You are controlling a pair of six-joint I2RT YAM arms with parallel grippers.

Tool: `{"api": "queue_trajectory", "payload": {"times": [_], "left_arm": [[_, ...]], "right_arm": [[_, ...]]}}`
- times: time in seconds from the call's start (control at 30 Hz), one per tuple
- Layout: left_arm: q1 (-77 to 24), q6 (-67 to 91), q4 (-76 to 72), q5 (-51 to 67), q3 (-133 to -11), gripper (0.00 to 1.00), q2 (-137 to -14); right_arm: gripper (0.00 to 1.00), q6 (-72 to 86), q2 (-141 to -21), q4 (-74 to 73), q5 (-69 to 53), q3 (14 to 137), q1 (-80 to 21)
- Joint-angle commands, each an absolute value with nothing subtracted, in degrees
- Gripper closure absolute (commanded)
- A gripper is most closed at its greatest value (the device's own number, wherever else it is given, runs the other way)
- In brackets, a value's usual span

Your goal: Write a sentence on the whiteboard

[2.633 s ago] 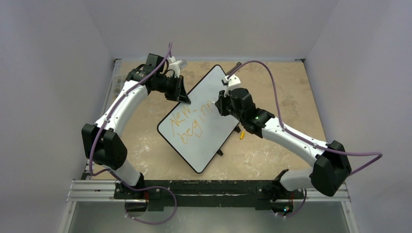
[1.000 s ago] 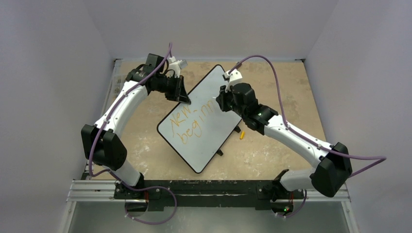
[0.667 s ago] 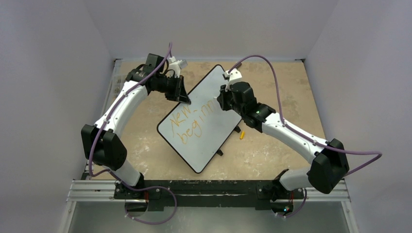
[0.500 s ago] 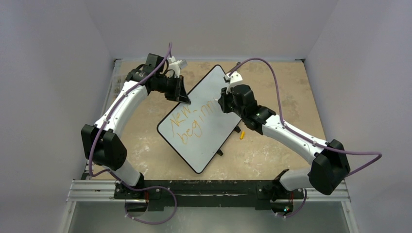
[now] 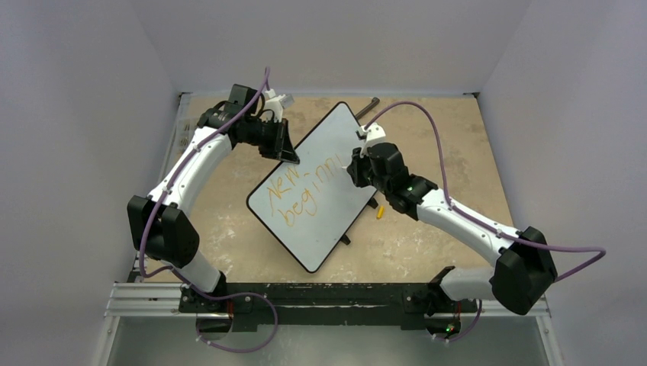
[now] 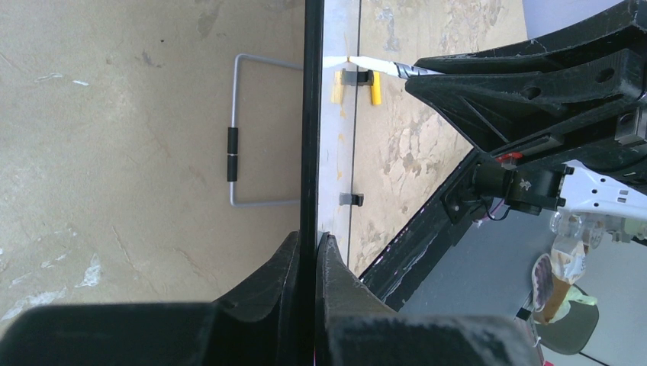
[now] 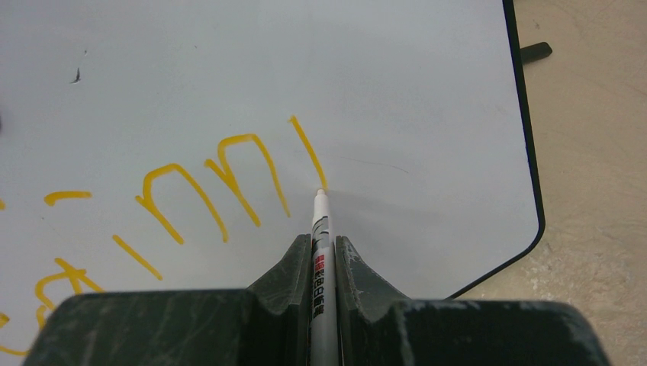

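The whiteboard (image 5: 324, 229) lies slanted at the table's middle, with a black rim. It carries orange lettering (image 5: 301, 194) reading "New" and below it "beginn" plus one more stroke. My left gripper (image 5: 288, 156) is shut on the board's far-left rim; in the left wrist view its jaws (image 6: 310, 248) clamp the black rim (image 6: 310, 114). My right gripper (image 5: 352, 169) is shut on a white pen (image 7: 320, 229). The pen's tip touches the board (image 7: 397, 84) at the lower end of the last orange stroke (image 7: 307, 151).
A yellow pen cap (image 5: 379, 212) lies on the beige table (image 5: 450, 137) just right of the board. It also shows in the left wrist view (image 6: 374, 85). A wire stand (image 6: 236, 130) sits behind the board. A dark rod (image 5: 366, 108) lies at the far edge.
My right gripper has moved the pen to the right along the second line. A new short orange stroke stands after "beginn". My left gripper has held still on the rim.
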State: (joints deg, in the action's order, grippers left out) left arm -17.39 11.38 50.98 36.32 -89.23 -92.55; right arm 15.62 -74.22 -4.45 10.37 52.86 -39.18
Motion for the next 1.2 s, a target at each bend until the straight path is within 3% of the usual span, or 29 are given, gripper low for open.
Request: {"api": "queue_trajectory", "payload": {"times": [0.0, 0.6, 1.17], "left_arm": [[-16.8, 8.7, 49.9, 30.0, -89.5, 1.0, -90.1], [-16.8, 8.9, 49.7, 30.4, -89.4, 1.0, -89.9], [-16.8, 8.8, 49.7, 30.2, -89.3, 1.0, -89.9]], "right_arm": [[1.0, 16.3, -71.5, -4.5, 9.4, 54.4, -39.2], [1.0, 14.4, -80.0, -1.3, 9.1, 65.9, -39.1], [1.0, 14.9, -78.6, -1.6, 10.9, 62.9, -38.9]]}}
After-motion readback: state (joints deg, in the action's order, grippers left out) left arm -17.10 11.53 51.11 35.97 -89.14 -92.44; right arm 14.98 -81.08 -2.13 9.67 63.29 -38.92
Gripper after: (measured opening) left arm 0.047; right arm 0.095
